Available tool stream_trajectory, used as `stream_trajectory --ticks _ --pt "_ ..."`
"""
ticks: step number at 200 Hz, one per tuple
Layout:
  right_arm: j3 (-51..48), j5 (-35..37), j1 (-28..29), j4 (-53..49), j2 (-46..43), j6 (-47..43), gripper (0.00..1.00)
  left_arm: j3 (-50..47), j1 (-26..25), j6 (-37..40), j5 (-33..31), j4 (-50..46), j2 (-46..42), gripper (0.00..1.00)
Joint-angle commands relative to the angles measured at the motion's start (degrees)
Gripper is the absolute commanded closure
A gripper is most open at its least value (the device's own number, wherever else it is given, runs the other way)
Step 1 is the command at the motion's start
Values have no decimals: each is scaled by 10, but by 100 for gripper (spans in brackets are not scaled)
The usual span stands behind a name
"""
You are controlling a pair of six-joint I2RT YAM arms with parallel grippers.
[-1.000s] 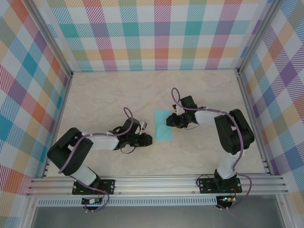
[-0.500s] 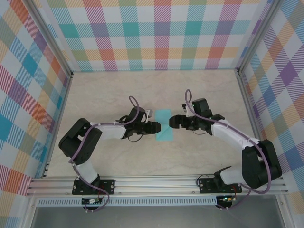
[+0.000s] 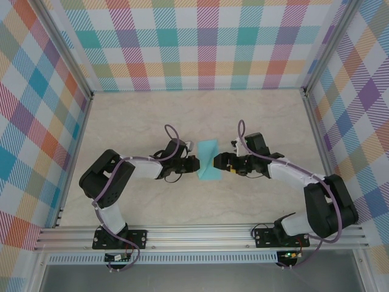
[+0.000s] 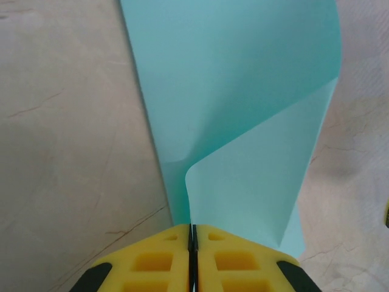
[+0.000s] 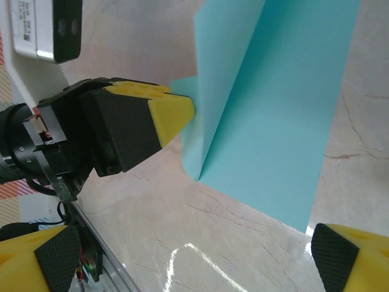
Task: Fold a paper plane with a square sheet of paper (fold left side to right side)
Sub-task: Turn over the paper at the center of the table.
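The square sheet of paper (image 3: 209, 160) sits about the middle of the table (image 3: 140, 121), well clear of every edge, between the two grippers. The left gripper (image 3: 196, 164) reaches in from the sheet's left side. Its yellow fingertips (image 4: 192, 243) are pressed together with the paper's edge pinched between them, so the jaws are closed on the sheet. From that pinch the left part of the sheet (image 4: 243, 91) rises off the table and curls over towards the right, while the rest lies flat on the marbled surface (no sharp crease shows along the bend, only a soft curve). From the right wrist view, the raised flap (image 5: 225, 73) stands as a slanted wall beside the left gripper's yellow finger (image 5: 167, 112). The right gripper (image 3: 219, 162) is at the sheet's right side with its jaws spread wide and holding nothing, its fingers (image 5: 361, 252) apart at either side of that view.
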Motion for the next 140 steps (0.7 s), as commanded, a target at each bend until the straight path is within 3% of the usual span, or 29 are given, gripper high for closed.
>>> stream_trajectory --ticks 1,23,93,130,140 --pt "27 -38 -3 47 37 24 0 -11 11 0 -13 25 -20 90" --pt "54 -49 3 56 76 25 4 -11 10 2 -9 26 -18 90" --pt "160 19 27 -17 187 15 21 -6 11 0 -3 31 -16 88" --pt "185 14 34 -17 231 19 41 -4 11 -2 -3 33 -21 76" --pt "186 12 35 -15 235 19 47 -7 10 -2 -4 35 -28 69"
